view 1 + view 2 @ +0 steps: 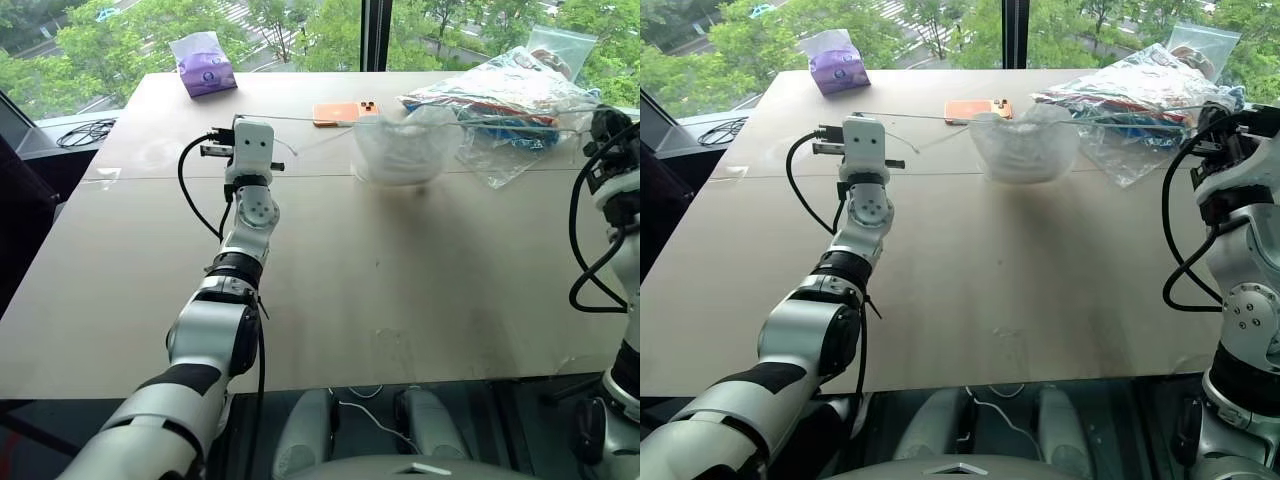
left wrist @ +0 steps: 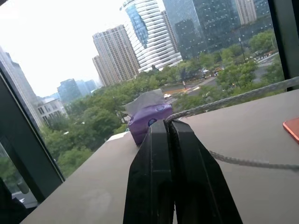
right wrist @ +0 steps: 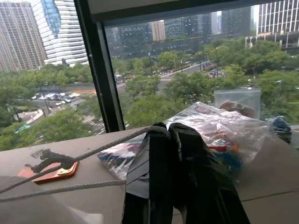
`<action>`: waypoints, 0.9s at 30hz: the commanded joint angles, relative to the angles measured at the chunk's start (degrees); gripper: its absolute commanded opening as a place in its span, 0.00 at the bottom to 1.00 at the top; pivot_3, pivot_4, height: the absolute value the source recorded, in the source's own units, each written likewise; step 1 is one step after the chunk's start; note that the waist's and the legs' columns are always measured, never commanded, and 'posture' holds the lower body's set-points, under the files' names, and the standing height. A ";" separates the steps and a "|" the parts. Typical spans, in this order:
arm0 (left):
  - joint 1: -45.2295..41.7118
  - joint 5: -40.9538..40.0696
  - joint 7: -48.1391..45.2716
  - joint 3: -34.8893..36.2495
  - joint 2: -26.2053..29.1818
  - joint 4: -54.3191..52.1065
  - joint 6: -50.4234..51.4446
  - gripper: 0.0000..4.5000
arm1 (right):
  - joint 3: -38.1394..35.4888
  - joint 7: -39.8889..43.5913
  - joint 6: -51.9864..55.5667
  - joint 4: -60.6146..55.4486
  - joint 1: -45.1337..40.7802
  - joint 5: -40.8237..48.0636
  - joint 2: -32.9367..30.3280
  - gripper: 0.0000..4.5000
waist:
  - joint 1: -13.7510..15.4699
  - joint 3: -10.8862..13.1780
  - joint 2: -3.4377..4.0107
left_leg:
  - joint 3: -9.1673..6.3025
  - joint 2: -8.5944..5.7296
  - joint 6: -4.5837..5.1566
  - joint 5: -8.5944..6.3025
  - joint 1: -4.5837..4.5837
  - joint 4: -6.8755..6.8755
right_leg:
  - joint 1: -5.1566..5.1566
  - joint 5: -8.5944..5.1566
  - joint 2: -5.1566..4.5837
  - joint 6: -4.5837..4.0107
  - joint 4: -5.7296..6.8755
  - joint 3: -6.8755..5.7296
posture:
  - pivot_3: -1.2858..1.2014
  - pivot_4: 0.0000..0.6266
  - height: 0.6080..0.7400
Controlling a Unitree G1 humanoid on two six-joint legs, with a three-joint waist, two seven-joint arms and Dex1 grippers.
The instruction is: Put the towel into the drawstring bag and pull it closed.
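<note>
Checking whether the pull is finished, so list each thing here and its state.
Drawstring bag: on the table, mouth open, bulging.
Cords: stretched taut out to both sides.
Left gripper: shut on a cord.
Right gripper: shut on a cord.
Tissue pack: upright, a tissue sticking out.
Clear plastic bag: lying flat, full.

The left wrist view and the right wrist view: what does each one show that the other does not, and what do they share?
Left wrist view: the purple tissue pack standing at the table's far edge, behind the left gripper, whose jaws are shut on a cord.

Right wrist view: the clear plastic bag of colourful items, behind the right gripper, whose jaws are shut on a cord, and a knot in the cord.

Both: taut white cords, the orange phone, the table, and trees and towers outside the window.
</note>
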 commanded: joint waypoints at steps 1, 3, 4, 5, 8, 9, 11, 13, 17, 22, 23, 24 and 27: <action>-0.24 -0.71 2.52 1.62 1.89 -1.43 1.45 0.01 | -3.95 -2.34 -2.90 0.58 -0.93 -2.40 -0.10 0.00 | 0.00 0.00 0.00 | 0.03 -0.01 0.00 0.00 0.01 0.00 | 0.00 0.00 0.01 0.00 0.00 0.00 | 0.52 0.24 1.00; -0.08 -1.06 3.13 2.03 2.45 -1.30 2.01 0.01 | -4.17 -2.52 -3.06 1.33 -0.72 -2.92 -0.30 0.00 | -0.01 0.00 0.00 | 0.06 -0.01 0.00 0.00 0.01 0.00 | 0.00 0.00 0.01 0.00 0.01 0.01 | 0.52 0.24 1.00; 0.01 -1.12 3.43 2.17 2.73 -1.25 2.24 0.01 | -4.09 -2.50 -2.96 1.54 -0.58 -3.02 -0.33 0.00 | -0.02 0.00 0.00 | 0.10 -0.01 0.00 0.00 0.01 0.00 | 0.00 0.00 0.01 0.00 0.02 0.01 | 0.52 0.24 1.00; 0.10 -1.17 3.69 2.29 3.01 -1.19 2.45 0.01 | -3.98 -2.50 -2.94 1.72 -0.47 -3.17 -0.30 0.00 | -0.02 0.00 0.00 | 0.12 -0.01 0.00 0.00 0.01 0.00 | 0.00 0.00 0.01 0.00 0.02 0.01 | 0.52 0.24 1.00; 0.33 -1.08 5.11 2.70 4.39 -0.86 3.04 0.01 | -4.34 -3.74 -2.72 2.62 -0.15 -4.25 -0.08 0.00 | -0.06 0.00 0.00 | 0.13 -0.01 0.00 0.00 0.01 0.00 | 0.00 0.00 0.01 0.00 0.02 0.01 | 0.52 0.24 1.00; 0.37 -1.28 5.62 3.00 4.86 -0.68 3.31 0.01 | -4.83 -4.46 -2.67 3.08 -0.14 -4.71 0.00 0.00 | -0.06 0.00 0.00 | 0.13 -0.01 0.00 0.00 0.01 0.00 | 0.00 0.00 0.01 0.00 0.02 0.01 | 0.52 0.24 1.00; 0.41 -1.71 6.44 3.54 5.84 -0.18 3.94 0.01 | -5.95 -5.92 -2.78 4.08 -0.12 -5.72 0.00 0.00 | -0.05 0.00 0.00 | 0.13 -0.01 0.00 0.00 0.01 0.00 | 0.00 0.00 0.01 0.00 0.02 0.01 | 0.52 0.24 1.00; 0.53 -2.28 7.18 4.22 6.96 0.49 4.72 0.01 | -7.61 -8.16 -2.99 5.36 -0.12 -6.90 0.03 0.00 | -0.04 0.00 0.00 | 0.13 -0.01 0.00 0.00 0.01 0.00 | 0.00 0.00 0.00 0.00 0.02 0.01 | 0.52 0.24 1.00; 0.84 -2.92 7.84 4.88 8.16 1.02 5.38 0.01 | -9.40 -12.11 -3.20 6.26 -0.12 -8.52 0.41 0.00 | -0.04 0.00 0.00 | 0.15 -0.01 -0.01 0.00 0.01 0.00 | 0.00 0.00 0.00 0.00 0.02 0.00 | 0.52 0.24 1.00; 1.13 -3.57 8.07 5.52 8.94 1.27 5.49 0.01 | -11.06 -15.80 -3.17 7.14 0.13 -8.79 1.00 0.00 | -0.09 0.00 0.00 | 0.15 -0.01 -0.01 0.00 0.01 0.00 | 0.00 0.00 0.00 0.00 0.03 0.02 | 0.52 0.24 1.00; 1.12 -4.27 7.07 5.84 8.66 1.27 4.57 0.01 | -10.41 -15.15 -2.93 7.12 0.07 -7.95 1.10 0.00 | -0.08 0.00 0.00 | 0.15 -0.01 -0.01 0.00 0.01 0.00 | 0.00 0.00 0.00 0.00 0.04 0.02 | 0.52 0.24 1.00; 0.93 -5.89 4.03 6.40 7.78 1.41 3.27 0.01 | -9.24 -13.57 -2.42 7.00 -0.01 -6.55 1.11 0.00 | -0.10 0.00 0.00 | 0.16 -0.01 -0.01 0.00 0.01 0.00 | 0.00 0.00 0.00 0.00 0.04 0.02 | 0.52 0.24 1.00; 0.80 -12.16 -10.65 7.08 3.73 0.27 -2.38 0.01 | -1.29 -3.74 3.24 3.97 1.36 1.38 0.63 0.00 | -0.28 -0.01 0.01 | 0.20 0.00 -0.01 0.00 0.01 0.00 | 0.00 0.00 0.00 0.00 0.04 0.02 | 0.52 0.24 1.00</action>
